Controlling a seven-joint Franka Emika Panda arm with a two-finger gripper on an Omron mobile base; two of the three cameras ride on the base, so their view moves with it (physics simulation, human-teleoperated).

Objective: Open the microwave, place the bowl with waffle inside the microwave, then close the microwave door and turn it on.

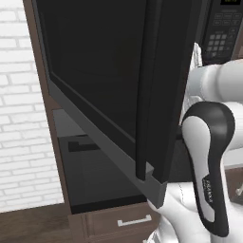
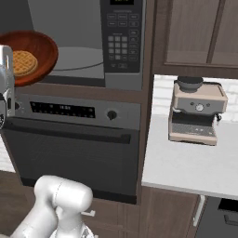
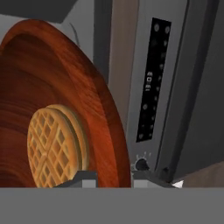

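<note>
The microwave (image 2: 122, 37) stands open, its grey cavity (image 2: 79, 46) and black keypad showing. Its door (image 1: 104, 71), a dark glass panel with a grey frame, swings out toward the left base camera. The reddish-brown bowl (image 2: 42, 49) with the golden waffle (image 2: 23, 62) hangs at the lower left of the cavity's mouth, above the oven. My gripper (image 2: 5, 76) is shut on the bowl's near rim. In the hand view the bowl (image 3: 87, 96) and waffle (image 3: 52, 146) loom close, and the rim passes between the fingertips of the gripper (image 3: 113, 177).
Below the microwave sits a dark oven (image 2: 74, 144) with a display strip, round knob (image 2: 111, 115) and bar handle. A coffee machine (image 2: 195, 111) stands on the pale counter (image 2: 186, 162) to the right, under wooden cabinets. The open door blocks the left side.
</note>
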